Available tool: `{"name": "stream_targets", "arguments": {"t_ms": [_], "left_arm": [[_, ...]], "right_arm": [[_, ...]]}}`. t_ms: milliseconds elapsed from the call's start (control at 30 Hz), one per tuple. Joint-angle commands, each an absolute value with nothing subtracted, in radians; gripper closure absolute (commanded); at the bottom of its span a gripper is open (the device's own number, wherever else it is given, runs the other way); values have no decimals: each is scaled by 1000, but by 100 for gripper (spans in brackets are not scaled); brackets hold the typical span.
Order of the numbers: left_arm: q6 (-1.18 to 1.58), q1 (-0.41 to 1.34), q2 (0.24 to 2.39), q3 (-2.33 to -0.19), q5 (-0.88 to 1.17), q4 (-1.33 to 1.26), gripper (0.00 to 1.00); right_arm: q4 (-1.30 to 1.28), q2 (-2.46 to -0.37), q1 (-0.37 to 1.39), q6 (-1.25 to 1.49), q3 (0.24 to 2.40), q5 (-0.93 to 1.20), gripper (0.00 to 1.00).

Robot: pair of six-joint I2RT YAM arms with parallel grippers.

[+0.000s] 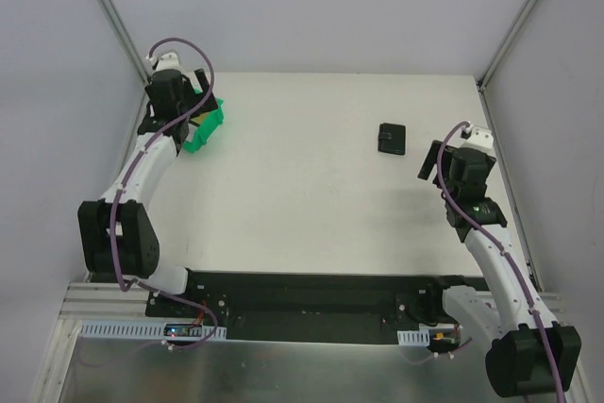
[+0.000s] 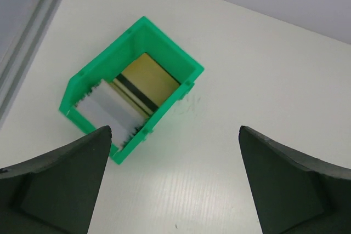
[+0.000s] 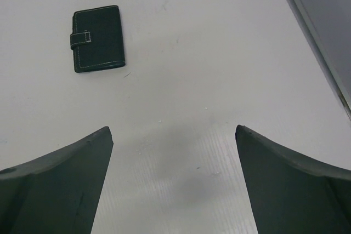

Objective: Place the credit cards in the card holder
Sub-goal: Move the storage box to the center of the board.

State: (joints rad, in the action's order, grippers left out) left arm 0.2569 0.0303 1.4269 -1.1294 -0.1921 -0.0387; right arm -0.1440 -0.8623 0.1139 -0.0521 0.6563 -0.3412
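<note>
The credit cards sit inside a green plastic bin [image 2: 164, 45] at the table's far left. A gold card with a dark stripe [image 2: 152, 80] and a white card [image 2: 109, 108] show in the left wrist view. My left gripper [image 2: 174, 130] hovers open just beside and above the bin [image 1: 212, 125], with nothing between its fingers. The card holder [image 3: 98, 38], a small black wallet with a tab, lies folded shut on the table at the right [image 1: 392, 139]. My right gripper [image 3: 173, 129] is open and empty, a short way to the near right of the wallet.
The white table [image 1: 302, 186] is walled by grey panels left, right and behind. A metal corner rail [image 2: 27, 36] runs close to the bin's left side. Another rail [image 3: 318, 42] edges the table to the right of my right gripper.
</note>
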Motion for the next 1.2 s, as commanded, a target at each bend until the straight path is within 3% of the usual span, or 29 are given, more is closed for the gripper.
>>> {"name": "stream_targets", "arguments": {"t_ms": [0, 200, 300, 1167], "left_arm": [[158, 8, 1590, -1326, 49, 96, 1], [126, -49, 1865, -1655, 194, 276, 1], [117, -52, 1936, -1709, 248, 287, 1], [112, -46, 2137, -1775, 471, 278, 2]], "right_arm": [[-195, -885, 117, -31, 732, -253, 4], [-250, -899, 117, -32, 761, -216, 4], [-258, -899, 117, -46, 759, -210, 4], [-307, -922, 112, -26, 741, -167, 4]]}}
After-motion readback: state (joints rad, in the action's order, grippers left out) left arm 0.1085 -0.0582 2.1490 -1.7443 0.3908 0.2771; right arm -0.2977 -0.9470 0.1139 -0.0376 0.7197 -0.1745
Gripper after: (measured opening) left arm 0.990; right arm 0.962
